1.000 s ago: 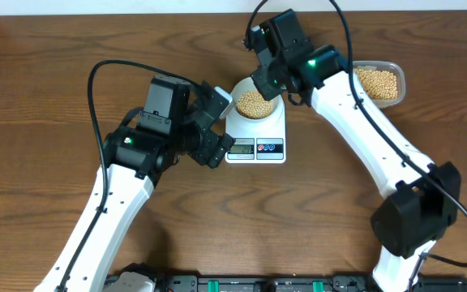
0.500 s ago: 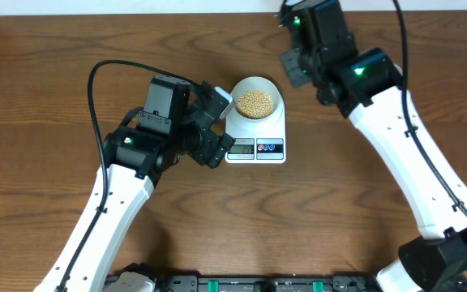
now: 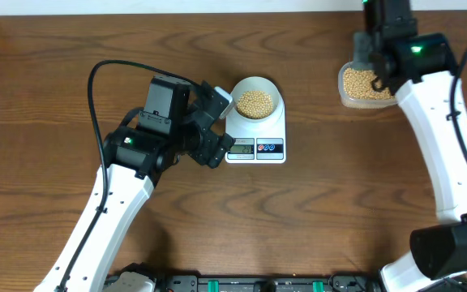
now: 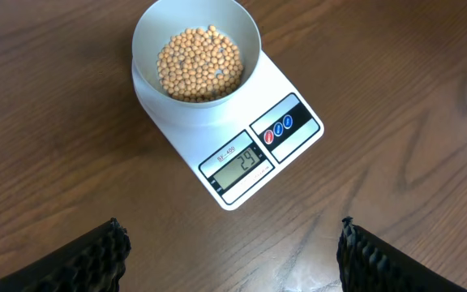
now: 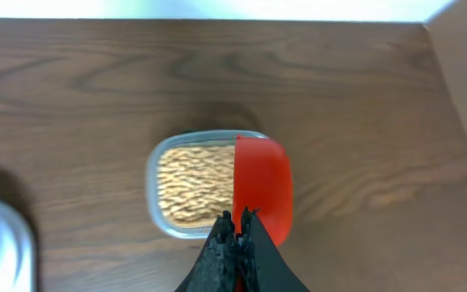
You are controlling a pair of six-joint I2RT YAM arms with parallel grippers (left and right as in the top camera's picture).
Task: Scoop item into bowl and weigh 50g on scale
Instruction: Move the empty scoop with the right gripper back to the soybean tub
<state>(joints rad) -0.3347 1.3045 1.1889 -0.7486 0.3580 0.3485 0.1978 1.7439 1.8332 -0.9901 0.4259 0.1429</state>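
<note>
Inspecting the desk (image 3: pixel 55 49), found the scale (image 3: pixel 277 128) lying flat near the middle, display side toward the robot. Found the bowl (image 4: pixel 148 36) standing upright on the far part of the scale's platform. Noted the item (image 4: pixel 199 65) inside the bowl as a shallow heap of pale-tan beans covering the bottom, well below the rim. Read 29 on the display (image 4: pixel 242 161), with small coloured buttons (image 4: pixel 280 127) just beside it. Located the left gripper (image 4: pixel 232 251) close beside the left side of the scale and pointing at it, jaws spread wide, holding nothing, clear of the scale in the wrist view. Located the right gripper (image 5: pixel 235 231) well apart from the scale, above a clear tub (image 5: pixel 149 188) at the far right of the desk, jaws closed tight on the near end of a red scoop (image 5: pixel 262 186). Saw the scoop hanging over the right end of the tub. Recorded more of the same beans filling the tub in an even layer. Unable to confirm contact between scoop and tub, or any load in the scoop
</note>
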